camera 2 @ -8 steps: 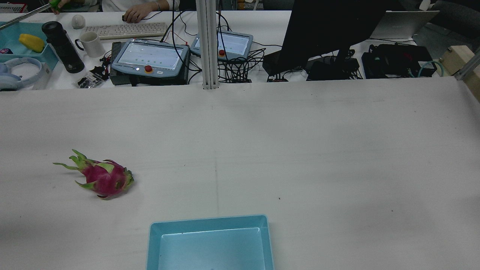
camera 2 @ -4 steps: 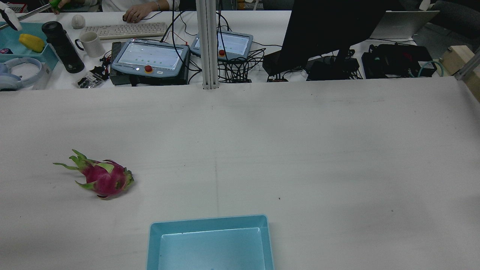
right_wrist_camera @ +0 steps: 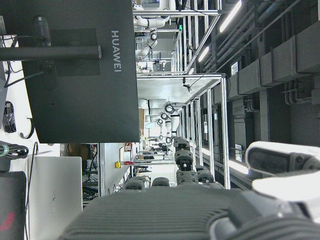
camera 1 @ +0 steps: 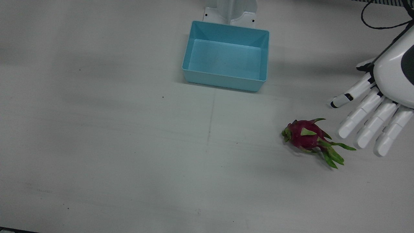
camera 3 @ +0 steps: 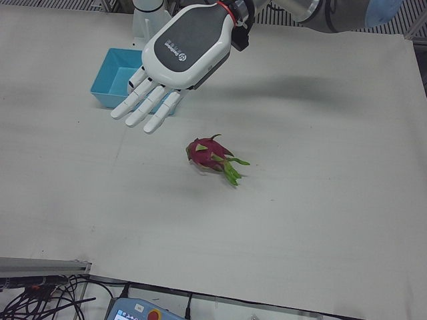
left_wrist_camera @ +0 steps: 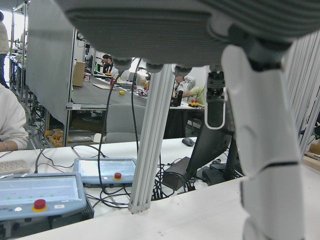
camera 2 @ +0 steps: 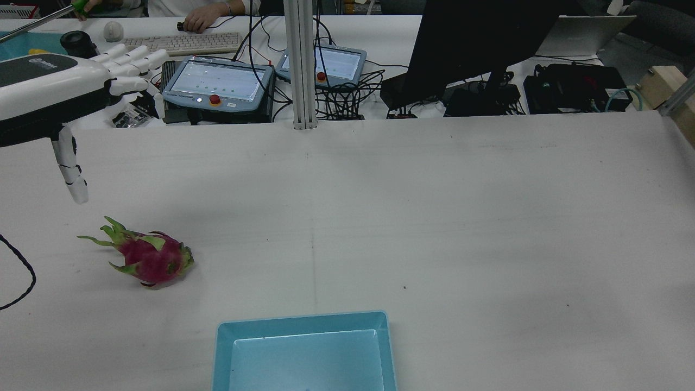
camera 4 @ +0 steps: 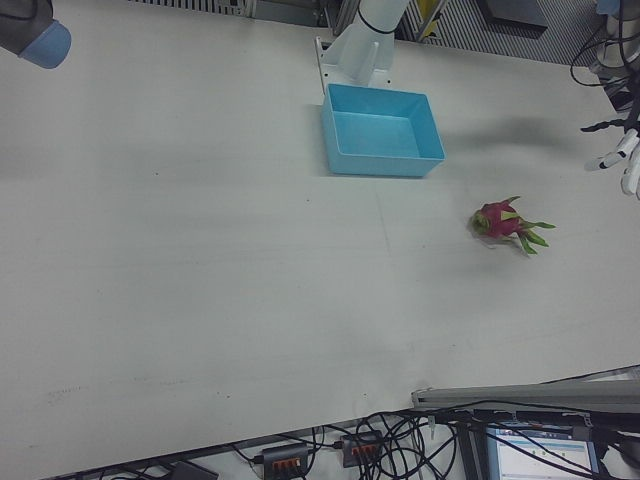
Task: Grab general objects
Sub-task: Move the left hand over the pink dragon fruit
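White table (camera 1: 97,145), dragon fruit (camera 1: 307,136) unobstructed, blue bin (camera 1: 223,81) apart, left robot hand (camera 1: 381,97) splayed (empty)

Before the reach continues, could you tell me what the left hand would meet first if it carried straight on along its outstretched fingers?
Probably nothing soon. The open left hand is raised, fingers aimed towards the operators' side. The dragon fruit lies lower, beside that line; depth is uncertain.

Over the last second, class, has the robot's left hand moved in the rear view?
Yes. The left hand has come in from the left edge, now above the dragon fruit.
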